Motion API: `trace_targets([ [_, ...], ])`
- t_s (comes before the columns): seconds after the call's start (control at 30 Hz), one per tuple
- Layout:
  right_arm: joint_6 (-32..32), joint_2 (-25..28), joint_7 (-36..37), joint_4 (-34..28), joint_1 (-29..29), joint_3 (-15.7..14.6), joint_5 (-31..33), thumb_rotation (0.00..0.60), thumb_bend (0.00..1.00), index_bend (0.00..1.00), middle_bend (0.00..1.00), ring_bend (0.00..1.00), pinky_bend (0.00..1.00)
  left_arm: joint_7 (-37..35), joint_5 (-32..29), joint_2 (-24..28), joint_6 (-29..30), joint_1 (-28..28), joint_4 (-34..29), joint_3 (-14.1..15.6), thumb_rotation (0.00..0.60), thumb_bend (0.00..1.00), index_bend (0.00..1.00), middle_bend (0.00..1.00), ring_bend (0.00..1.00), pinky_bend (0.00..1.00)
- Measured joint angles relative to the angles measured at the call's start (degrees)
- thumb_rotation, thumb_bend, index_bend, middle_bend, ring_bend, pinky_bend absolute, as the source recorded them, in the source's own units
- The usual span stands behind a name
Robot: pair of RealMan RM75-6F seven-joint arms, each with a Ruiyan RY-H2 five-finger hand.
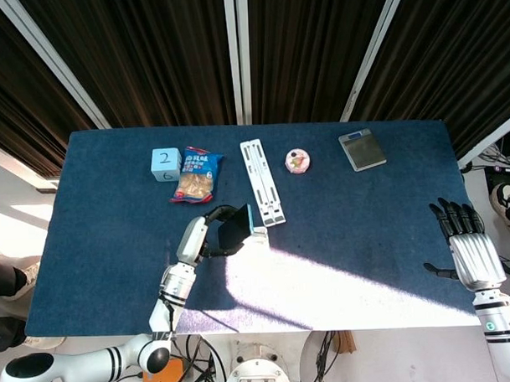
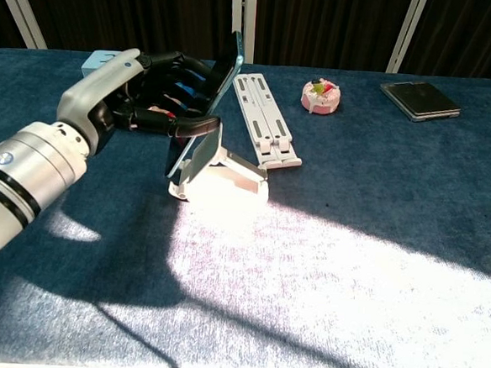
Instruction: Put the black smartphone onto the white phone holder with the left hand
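Halfway: my left hand [image 2: 143,88] grips phone [image 2: 208,97] tilted right above holder [image 2: 221,178]; not seated yet. Right hand [image 1: 465,246] open, idle.

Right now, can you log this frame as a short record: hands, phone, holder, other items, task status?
left hand: holds the phone, tilted steeply, right at the holder
right hand: open, fingers spread, at the table's far right edge, holding nothing
holder: white, on the blue table, partly in sunlight
phone on holder: not clearly seated; the hand is around it
other items: numbered cube, snack bag, white folded stand, pink round object, grey flat device
task status: placing in progress
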Motion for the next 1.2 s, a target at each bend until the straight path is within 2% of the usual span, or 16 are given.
trace_targets([
  [0.27, -0.3, -0.1, 0.4, 0.4, -0.1, 0.0, 0.5, 0.6, 0.05, 0.0, 0.02, 0.0, 0.0, -4.3, 1.6, -6.4, 3.1, -1.1, 9.6, -0.4, 0.6, 0.25, 0.45, 0.53, 0.38, 0.36],
  [0.57, -0.7, -0.2, 0.5, 0.7, -0.1, 0.2, 1.0, 0.6, 0.05, 0.0, 0.02, 0.0, 0.0, -10.1, 3.4, -11.1, 5.3, -2.1, 19.6, 0.1, 0.6, 0.24, 0.45, 0.53, 0.38, 0.36],
  [1.03, -0.8, -0.3, 0.4, 0.7, -0.1, 0.2, 1.2, 0.6, 0.05, 0.0, 0.02, 0.0, 0.0, -14.5, 3.8, -13.8, 5.4, -2.7, 26.9, 1.0, 0.6, 0.2, 0.44, 0.51, 0.37, 0.36],
  [1.1, -0.7, -0.3, 0.5, 0.7, -0.1, 0.2, 1.1, 0.6, 0.05, 0.0, 0.02, 0.0, 0.0, -14.8, 3.7, -14.0, 5.1, -2.6, 27.4, 1.2, 0.6, 0.19, 0.42, 0.5, 0.36, 0.36],
  [1.2, -0.6, -0.3, 0.6, 0.7, -0.2, 0.2, 1.1, 0.6, 0.05, 0.0, 0.02, 0.0, 0.0, -15.0, 3.7, -14.1, 4.8, -2.6, 27.9, 1.6, 0.6, 0.17, 0.3, 0.43, 0.31, 0.34],
])
